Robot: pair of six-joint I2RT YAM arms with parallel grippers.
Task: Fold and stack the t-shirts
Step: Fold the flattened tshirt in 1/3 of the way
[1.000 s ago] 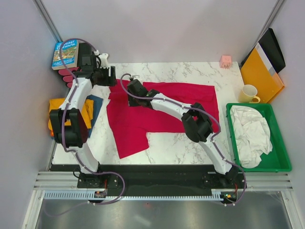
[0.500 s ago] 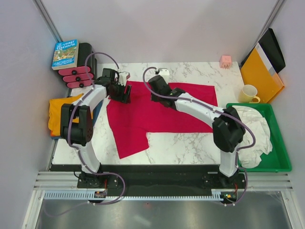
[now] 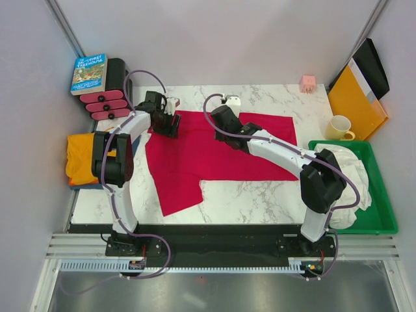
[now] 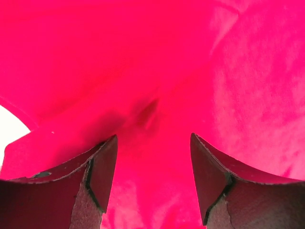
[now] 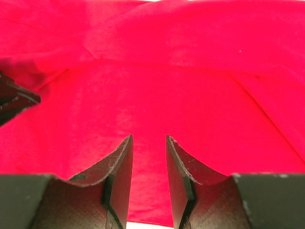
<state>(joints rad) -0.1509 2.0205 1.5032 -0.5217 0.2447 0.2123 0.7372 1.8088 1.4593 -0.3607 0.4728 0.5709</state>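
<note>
A crimson t-shirt (image 3: 195, 153) lies flat across the far half of the marble desk (image 3: 247, 195). It is smooth but for a few soft creases, and one part reaches toward the near edge on the left. The left pincer (image 4: 153, 138) hangs spread wide over the cloth near its far left corner. The right pincer (image 5: 148, 137) stands narrowly parted over the shirt's far edge, red showing through the gap. An orange t-shirt (image 3: 79, 156) lies folded at the desk's left edge.

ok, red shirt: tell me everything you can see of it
The crimson t-shirt is soft, plain fabric, lying mostly flat on the marble table in an L-shaped outline, one flap reaching toward the near left. Shallow creases run across it. The left gripper and right gripper sit over its far edge, jaws apart, pinching nothing.
</note>
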